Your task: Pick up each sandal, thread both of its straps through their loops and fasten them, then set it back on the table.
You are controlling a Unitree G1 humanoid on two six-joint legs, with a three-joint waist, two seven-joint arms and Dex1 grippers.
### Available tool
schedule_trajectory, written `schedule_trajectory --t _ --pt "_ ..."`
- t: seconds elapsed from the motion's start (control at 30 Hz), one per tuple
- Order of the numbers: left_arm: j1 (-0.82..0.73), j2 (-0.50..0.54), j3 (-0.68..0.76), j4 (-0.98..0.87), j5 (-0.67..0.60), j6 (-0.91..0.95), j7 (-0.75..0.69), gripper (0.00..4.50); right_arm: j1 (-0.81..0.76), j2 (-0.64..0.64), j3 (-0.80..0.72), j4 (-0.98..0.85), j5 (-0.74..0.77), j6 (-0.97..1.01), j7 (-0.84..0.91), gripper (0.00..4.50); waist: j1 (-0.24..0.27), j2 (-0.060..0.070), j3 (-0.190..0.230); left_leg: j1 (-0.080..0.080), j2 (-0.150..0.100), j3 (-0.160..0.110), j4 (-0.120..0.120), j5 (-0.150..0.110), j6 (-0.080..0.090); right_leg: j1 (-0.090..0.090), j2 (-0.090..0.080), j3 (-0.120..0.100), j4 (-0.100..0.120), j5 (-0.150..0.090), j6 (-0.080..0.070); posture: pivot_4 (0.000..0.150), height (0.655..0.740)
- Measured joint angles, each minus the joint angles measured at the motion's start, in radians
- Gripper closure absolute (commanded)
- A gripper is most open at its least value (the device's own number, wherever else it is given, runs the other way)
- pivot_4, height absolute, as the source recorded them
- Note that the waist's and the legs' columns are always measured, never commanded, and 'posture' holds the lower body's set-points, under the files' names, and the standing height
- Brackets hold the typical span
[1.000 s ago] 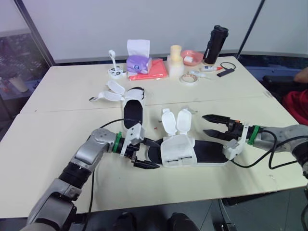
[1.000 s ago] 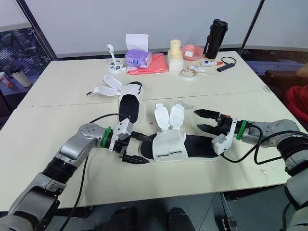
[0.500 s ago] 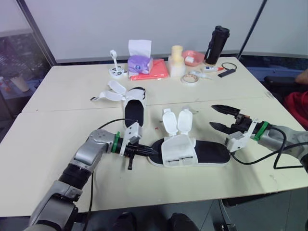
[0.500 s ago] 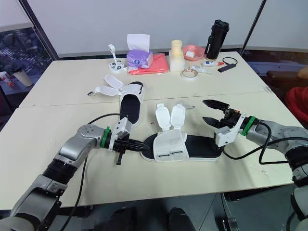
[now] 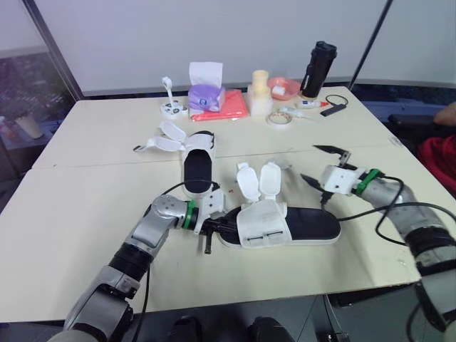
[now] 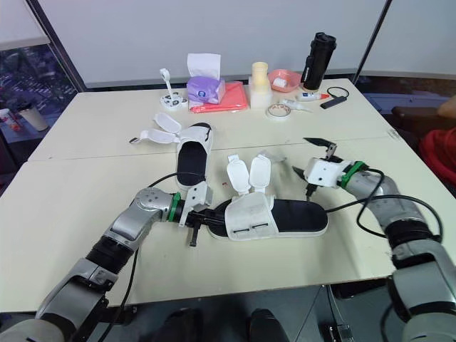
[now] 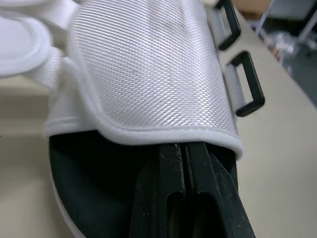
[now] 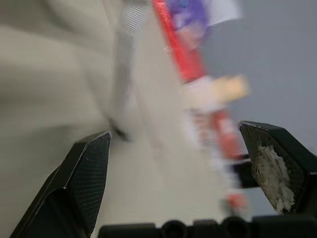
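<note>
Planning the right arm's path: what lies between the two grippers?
The near sandal spans that stretch: left gripper at its toe, right gripper open near its heel. Both eye views show this.

**A:** Near sandal [image 5: 296,226] lies flat and sideways on the counter [image 5: 78,206], black footbed up. Both white straps [image 5: 260,180] are flipped open and standing.

**B:** Far sandal [image 5: 197,167] sits just behind, unfastened too, its strap ends [image 5: 165,137] splayed out left.
</note>
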Motion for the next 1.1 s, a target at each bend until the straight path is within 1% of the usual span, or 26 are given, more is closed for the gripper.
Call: schedule_trajectory --t 0.13,0.2,0.27,0.37,0.47,0.5,0.7,0.73,0.97,1.1 --pt "0.006 0.003 -0.003 -0.018 0.001 0.010 0.000 4.47 -0.095 0.076 -0.023 0.060 0.072 0.118 0.183 0.00 0.002 0.000 0.000 -0.001 0.000 -0.003 0.000 0.000 0.000 0.000 -0.001 -0.002 -0.002 0.000 0.000 0.150 0.7400" --pt "0.005 0.003 0.000 -0.019 0.001 0.010 0.003 4.47 -0.134 0.105 -0.027 0.093 0.078 0.165 0.232 0.00 0.003 0.000 0.000 -0.001 0.000 -0.004 0.000 0.000 0.000 0.000 -0.001 -0.004 -0.002 0.000 0.000 0.150 0.7400" --pt "0.006 0.003 0.001 -0.019 0.001 0.010 0.011 4.47 -0.164 0.129 -0.026 0.132 0.061 0.188 0.227 0.00 0.003 0.000 0.000 -0.002 0.000 -0.004 0.000 0.000 0.000 0.000 -0.001 -0.004 -0.002 0.000 0.000 0.150 0.7400" --pt "0.007 0.003 0.002 -0.021 0.001 0.009 0.018 4.47 -0.224 0.164 -0.016 0.228 0.000 0.222 0.149 0.00 0.001 0.000 0.000 -0.002 0.000 -0.004 0.000 0.000 0.000 0.000 -0.001 -0.004 -0.002 0.000 0.000 0.150 0.7400" --pt "0.014 0.003 0.003 -0.028 0.001 0.010 0.025 4.50 -0.274 0.181 0.005 0.299 -0.069 0.240 0.081 0.86 0.002 0.000 0.000 -0.002 0.000 -0.005 0.000 0.000 0.000 0.000 -0.001 -0.005 -0.002 0.000 0.000 0.150 0.7400" --pt "0.016 0.003 0.004 -0.032 0.001 0.010 0.028 4.50 -0.281 0.185 0.008 0.313 -0.081 0.241 0.072 1.26 0.002 0.000 0.000 -0.002 0.000 -0.005 0.000 0.000 0.000 0.000 -0.001 -0.005 -0.002 0.000 0.000 0.150 0.7400" --pt "0.033 0.003 0.011 -0.046 0.000 0.011 0.041 4.50 -0.293 0.210 0.029 0.364 -0.151 0.211 0.007 4.33 0.001 0.000 0.000 -0.002 0.000 -0.005 0.000 0.000 0.000 0.000 -0.001 -0.005 -0.002 0.000 0.000 0.150 0.7400" --pt "0.035 0.004 0.012 -0.050 0.000 0.012 0.042 4.50 -0.294 0.211 0.034 0.367 -0.168 0.200 -0.008 4.45 0.001 0.000 0.000 -0.002 0.000 -0.005 0.000 0.000 0.000 0.000 -0.001 -0.005 -0.002 0.000 0.000 0.150 0.7400" --pt "0.040 0.006 0.015 -0.055 0.000 0.011 0.045 4.50 -0.321 0.210 0.045 0.378 -0.233 0.138 -0.125 4.45 -0.001 0.001 0.000 -0.003 0.000 -0.005 0.000 0.000 0.000 -0.001 -0.001 -0.005 -0.002 0.000 0.000 0.150 0.7400" --pt "0.042 0.005 0.014 -0.056 -0.002 0.011 0.049 4.50 -0.336 0.175 0.089 0.369 -0.333 0.016 -0.347 4.45 0.000 0.001 0.000 -0.003 -0.001 -0.006 0.000 0.000 0.000 -0.001 -0.001 -0.004 -0.002 0.000 0.000 0.150 0.7400"
